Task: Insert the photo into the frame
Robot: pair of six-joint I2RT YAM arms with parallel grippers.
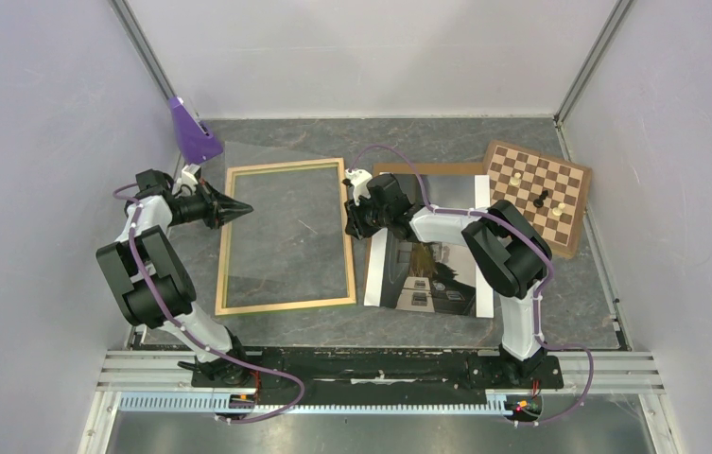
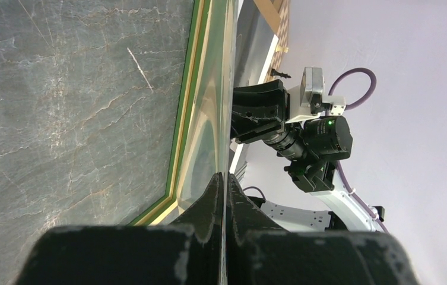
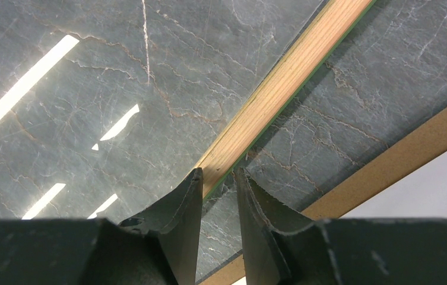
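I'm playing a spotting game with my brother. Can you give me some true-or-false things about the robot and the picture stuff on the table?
1. The photo is inside the frame. False: it lies to the right of the frame, on a brown panel.
2. The chessboard has pieces on it. True.
3. The left hand is wide open. False: its fingers are shut together, on the edge of a clear sheet.
4. The right hand has a finger on each side of the frame's rail. True.
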